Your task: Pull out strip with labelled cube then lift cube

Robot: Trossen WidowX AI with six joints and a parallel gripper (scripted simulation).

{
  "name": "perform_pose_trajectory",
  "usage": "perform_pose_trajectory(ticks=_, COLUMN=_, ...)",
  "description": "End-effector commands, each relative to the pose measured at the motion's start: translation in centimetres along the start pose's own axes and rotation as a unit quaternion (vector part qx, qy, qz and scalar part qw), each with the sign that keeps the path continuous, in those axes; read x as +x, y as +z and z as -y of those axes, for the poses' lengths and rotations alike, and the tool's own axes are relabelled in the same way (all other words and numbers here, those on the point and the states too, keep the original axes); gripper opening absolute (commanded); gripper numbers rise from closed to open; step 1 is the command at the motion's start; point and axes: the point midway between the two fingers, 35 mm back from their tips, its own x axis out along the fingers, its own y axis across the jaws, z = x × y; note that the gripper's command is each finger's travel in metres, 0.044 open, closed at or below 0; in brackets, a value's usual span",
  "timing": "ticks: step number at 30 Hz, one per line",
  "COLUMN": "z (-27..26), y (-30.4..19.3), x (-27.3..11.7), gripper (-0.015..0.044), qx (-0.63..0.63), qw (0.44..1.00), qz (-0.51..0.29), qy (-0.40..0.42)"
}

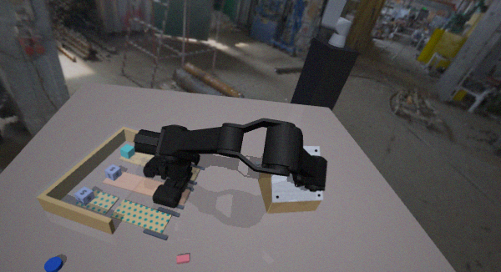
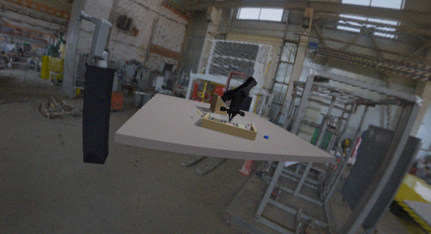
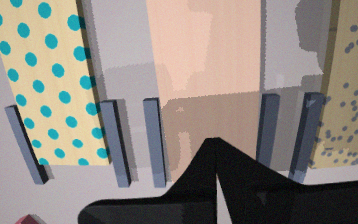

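Observation:
A plain pink strip (image 1: 134, 184) (image 3: 232, 50) lies in the middle; what shows of it is unbroken. A lavender cube marked with a letter (image 1: 113, 172) is at its far end. The teal-dotted strip (image 1: 144, 215) (image 3: 45, 90) has a gap, and another lettered lavender cube (image 1: 84, 195) is at its far piece. A plain teal cube (image 1: 127, 151) is at the far end of the grey-speckled strip (image 3: 350, 120), partly hidden by the arm in the top view. My gripper (image 3: 212, 144) (image 2: 230, 120) is shut and empty, above the pink strip's near end; contact cannot be told.
A low wooden wall (image 1: 83, 165) (image 2: 230, 130) surrounds the strips' far ends. Short grey rails (image 1: 155, 234) (image 3: 155, 142) flank their near ends. A wooden block with a white top (image 1: 292, 194) stands under the arm. A blue disc (image 1: 53, 264) (image 2: 266, 137) and a pink-red piece (image 1: 183, 258) lie outside.

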Motion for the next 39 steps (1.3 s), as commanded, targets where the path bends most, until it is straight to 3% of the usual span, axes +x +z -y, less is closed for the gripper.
perform_pose_trajectory(ticks=1, z=0.1, y=-1.0, x=0.3, gripper=0.0, qx=0.006, qw=1.0, qz=-0.007, qy=0.002)
perform_pose_trajectory(ticks=39, z=-0.2, y=-6.8, x=0.4, gripper=0.0, qx=0.007, qw=1.0, qz=-0.008, qy=0.002)
